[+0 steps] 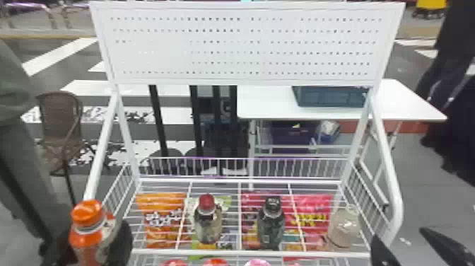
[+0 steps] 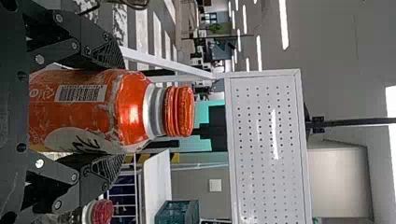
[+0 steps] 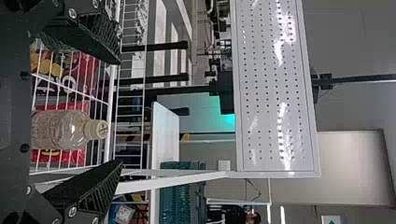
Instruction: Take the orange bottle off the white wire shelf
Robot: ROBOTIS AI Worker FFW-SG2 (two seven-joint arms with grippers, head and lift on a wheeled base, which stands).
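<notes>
"One orange bottle (image 2: 128, 107), near upright, between the fingers of the left gripper (image 2: 120, 111). Location: just beside the left front corner of the white wire shelf (image 1: 247, 252). Wide, empty spread on the right gripper (image 3: 119, 112). Procedure?"

"Treat as final clearance, by judgement. Apply firm, even pressure; avoid denting the sides. Draw back toward the robot, cap up, away from the left post (image 1: 100, 152)."

"Right arm?"

"Leave idle. Avoid bumping the clear bottle (image 1: 343, 228)."

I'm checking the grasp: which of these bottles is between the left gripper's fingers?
The orange bottle with the orange cap, held in the left gripper; the red-capped clear bottle, black-capped dark bottle and cream-capped pale bottle stand on the white wire shelf.
</notes>
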